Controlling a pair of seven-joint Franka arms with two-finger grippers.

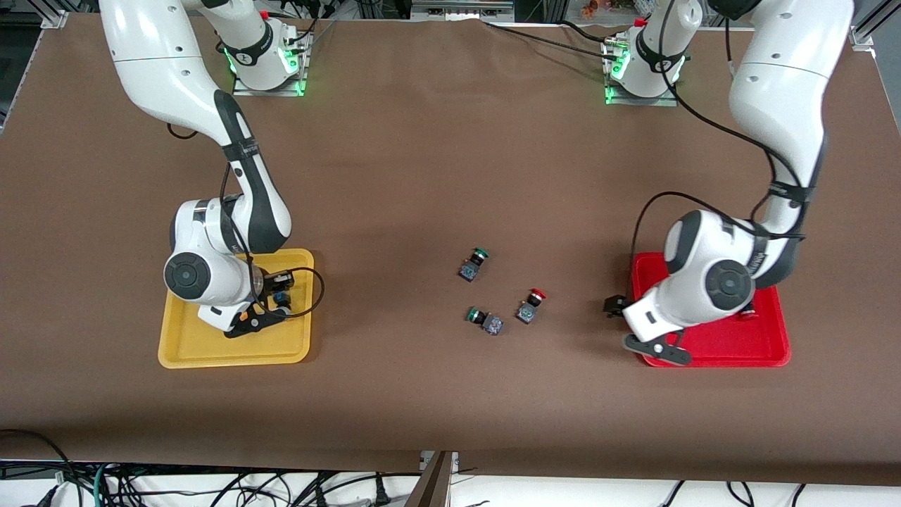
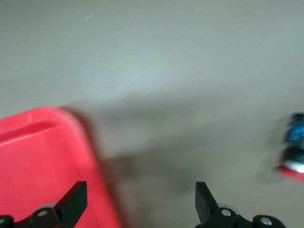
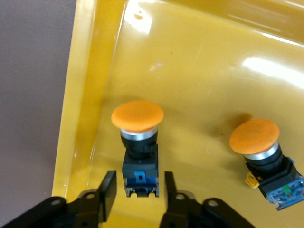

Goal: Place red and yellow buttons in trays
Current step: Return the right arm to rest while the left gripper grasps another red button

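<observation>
In the right wrist view, two yellow buttons lie in the yellow tray [image 3: 80,95]. My right gripper [image 3: 138,183] is open, its fingers standing on either side of one button's black-and-blue body [image 3: 138,156] with a gap on each side. The second yellow button [image 3: 261,152] lies beside it. My left gripper [image 2: 140,190] is open and holds nothing, hanging over the red tray's [image 2: 42,156] rim at the table-centre side. One red button [image 1: 531,306] lies on the table between the trays. Another red cap [image 1: 748,313] peeks from under the left arm in the red tray [image 1: 767,345].
Two green-capped buttons [image 1: 475,263] [image 1: 484,320] lie on the brown cloth beside the red button on the table. The yellow tray [image 1: 211,352] sits toward the right arm's end, the red tray toward the left arm's end.
</observation>
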